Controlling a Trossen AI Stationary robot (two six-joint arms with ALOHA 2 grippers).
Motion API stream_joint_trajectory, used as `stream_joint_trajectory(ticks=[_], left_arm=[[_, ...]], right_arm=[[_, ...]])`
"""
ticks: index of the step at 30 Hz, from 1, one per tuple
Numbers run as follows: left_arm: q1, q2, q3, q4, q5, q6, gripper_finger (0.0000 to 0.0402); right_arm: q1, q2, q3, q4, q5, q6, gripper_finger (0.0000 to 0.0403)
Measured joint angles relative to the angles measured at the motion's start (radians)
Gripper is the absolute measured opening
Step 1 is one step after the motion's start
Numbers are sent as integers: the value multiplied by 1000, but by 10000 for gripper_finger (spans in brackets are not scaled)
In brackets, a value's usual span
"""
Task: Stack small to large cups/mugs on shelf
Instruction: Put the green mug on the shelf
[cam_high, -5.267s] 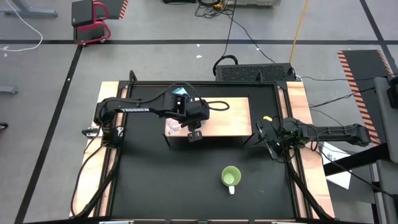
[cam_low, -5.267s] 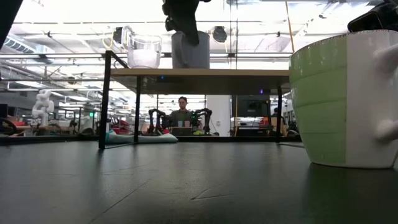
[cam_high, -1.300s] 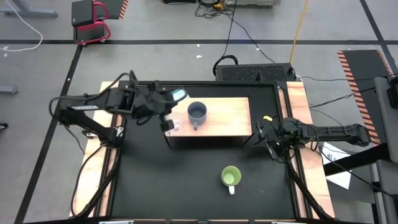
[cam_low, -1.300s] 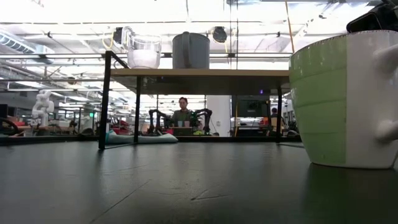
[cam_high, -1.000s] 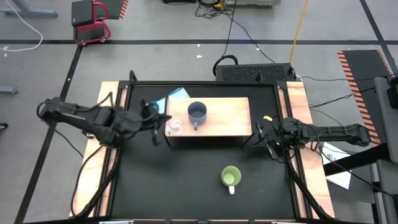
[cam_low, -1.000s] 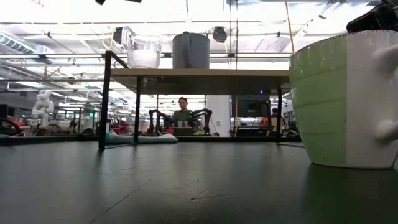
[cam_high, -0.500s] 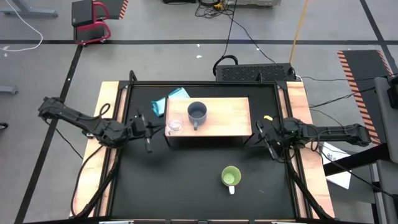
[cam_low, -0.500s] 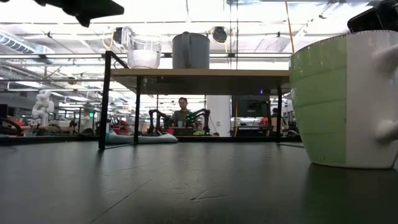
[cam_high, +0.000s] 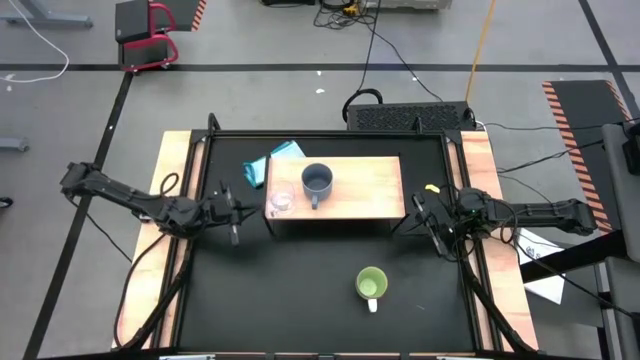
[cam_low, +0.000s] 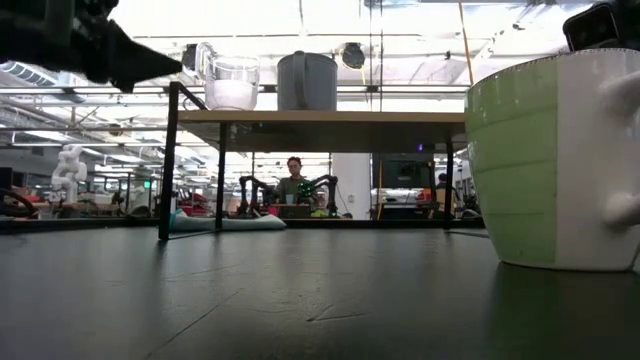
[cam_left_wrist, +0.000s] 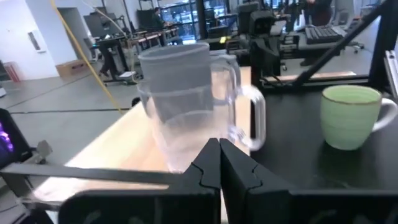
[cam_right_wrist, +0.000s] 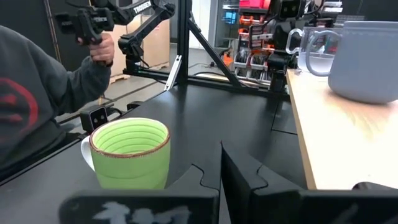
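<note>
Glass cup (cam_high: 281, 203) on shelf (cam_high: 360, 190) — just beside left claw (cam_high: 236, 238).

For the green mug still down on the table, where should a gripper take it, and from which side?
Grip the green mug by its rim wall, coming straight down from above. It stands upright and open-topped with bare table all around, so one finger can probably go inside and one outside. Choose the rim opposite the white handle, which points toward the table's front edge.
</note>
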Motion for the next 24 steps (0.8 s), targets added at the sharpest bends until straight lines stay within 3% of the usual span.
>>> stream_joint_trajectory(ticks=[14,24], left_arm=[[0,-5,-147,100,25,22,0],[0,-5,-169,117,21,-38,3]], right_arm=[[0,3,0,1,0,-6,0],[0,44,0,8,4,-38,0]])
